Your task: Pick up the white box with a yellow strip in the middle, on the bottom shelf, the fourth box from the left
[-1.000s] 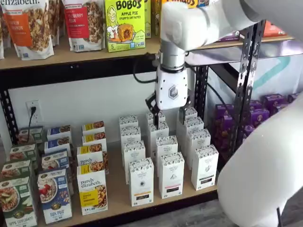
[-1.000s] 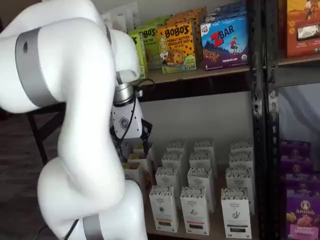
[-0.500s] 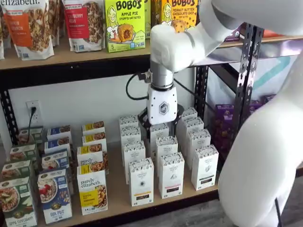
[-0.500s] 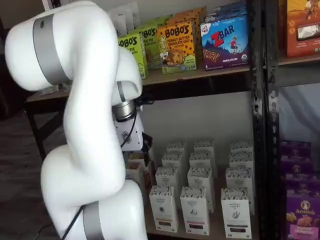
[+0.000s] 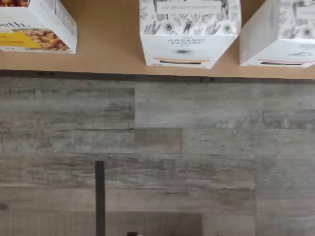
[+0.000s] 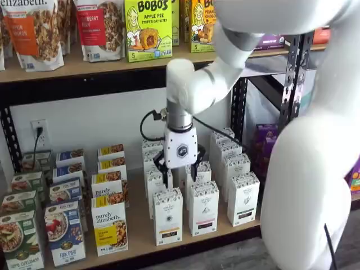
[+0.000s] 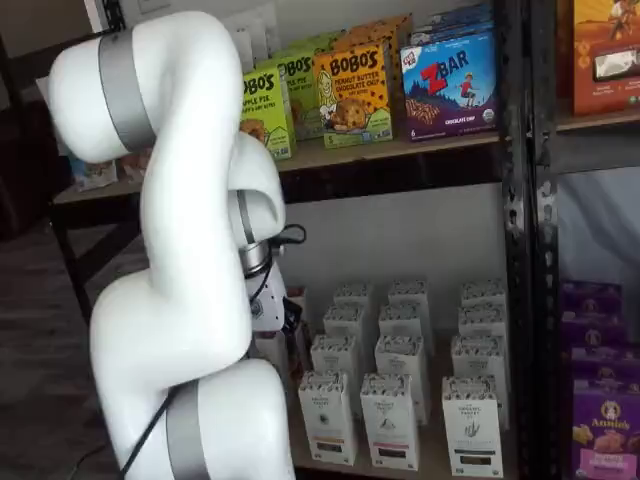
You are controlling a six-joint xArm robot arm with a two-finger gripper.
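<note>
Two black fingers (image 6: 168,175) of the gripper (image 6: 180,175) hang spread, an open gap between the jaws, holding nothing. Gripper sits just above the front box of the leftmost white column. That white box (image 6: 167,216) stands upright at the front edge of the bottom shelf (image 6: 140,236), just right of the purely elizabeth box (image 6: 109,225). Wrist view shows the white box (image 5: 189,32) by the shelf's edge.
</note>
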